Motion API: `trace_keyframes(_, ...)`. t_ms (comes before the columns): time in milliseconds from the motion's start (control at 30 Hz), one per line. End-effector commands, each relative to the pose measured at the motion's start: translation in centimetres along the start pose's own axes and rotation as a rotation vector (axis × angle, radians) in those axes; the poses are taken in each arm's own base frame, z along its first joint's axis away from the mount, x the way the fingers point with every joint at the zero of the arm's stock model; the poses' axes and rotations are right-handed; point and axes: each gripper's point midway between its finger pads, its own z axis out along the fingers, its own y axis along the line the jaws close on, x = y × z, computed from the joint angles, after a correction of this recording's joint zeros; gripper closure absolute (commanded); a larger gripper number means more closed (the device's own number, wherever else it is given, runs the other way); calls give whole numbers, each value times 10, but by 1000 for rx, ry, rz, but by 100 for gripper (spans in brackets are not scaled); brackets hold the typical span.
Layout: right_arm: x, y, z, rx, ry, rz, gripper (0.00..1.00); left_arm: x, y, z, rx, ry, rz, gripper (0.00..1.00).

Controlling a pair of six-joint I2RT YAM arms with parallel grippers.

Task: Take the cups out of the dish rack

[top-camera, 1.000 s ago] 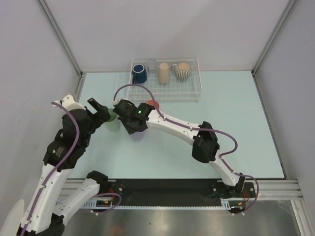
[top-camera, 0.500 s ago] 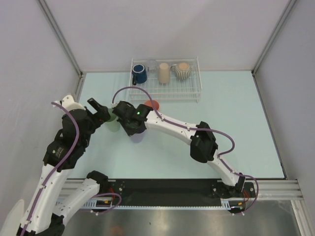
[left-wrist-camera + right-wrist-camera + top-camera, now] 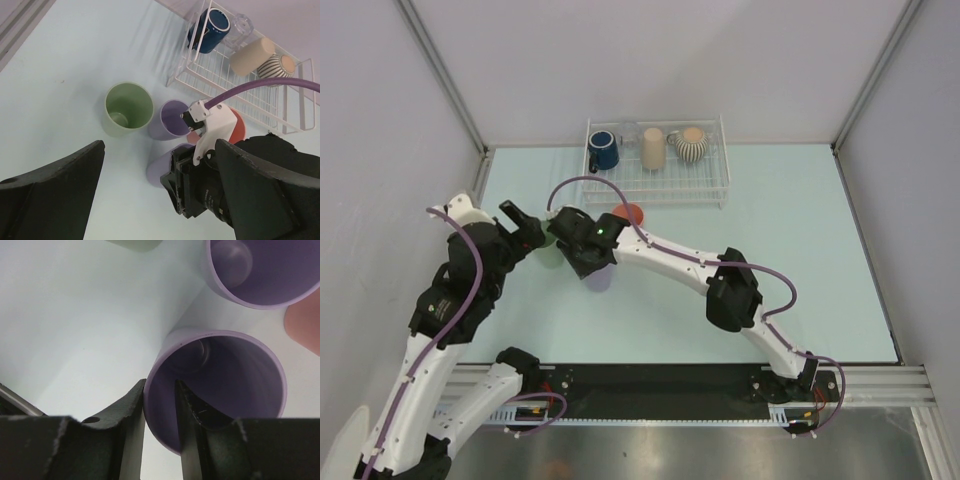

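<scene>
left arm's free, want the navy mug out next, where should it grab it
Lower the left gripper over the base of the navy mug, one finger on each side: it seems to stand mouth-down in the far-left corner of the dish rack, handle toward the left wall.

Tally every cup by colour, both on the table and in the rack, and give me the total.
lavender cup: 2, one in the right gripper
pale green cup: 1
salmon-pink cup: 1
navy mug: 1
clear cup: 1
tan cup: 1
striped beige mug: 1
Total: 8
</scene>
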Motion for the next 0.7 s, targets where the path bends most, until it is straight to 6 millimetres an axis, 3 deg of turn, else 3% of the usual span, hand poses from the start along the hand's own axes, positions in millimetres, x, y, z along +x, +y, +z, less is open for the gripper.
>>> trace_keyframes(0, -35, 0, -43, 12, -122, 18, 65, 5, -1, 1, 13, 7, -2, 2)
trace_keyframes(333, -67, -5, -104, 20, -250, 52, 62, 14, -1, 5, 12, 25, 9, 2)
trace_keyframes(633, -79, -12, -139, 30, -312, 80, 59, 15, -6, 9, 24, 34, 12, 2)
trace_keyframes(667, -85, -15, -157, 28, -348, 93, 58, 14, -8, 10, 30, 31, 9, 1)
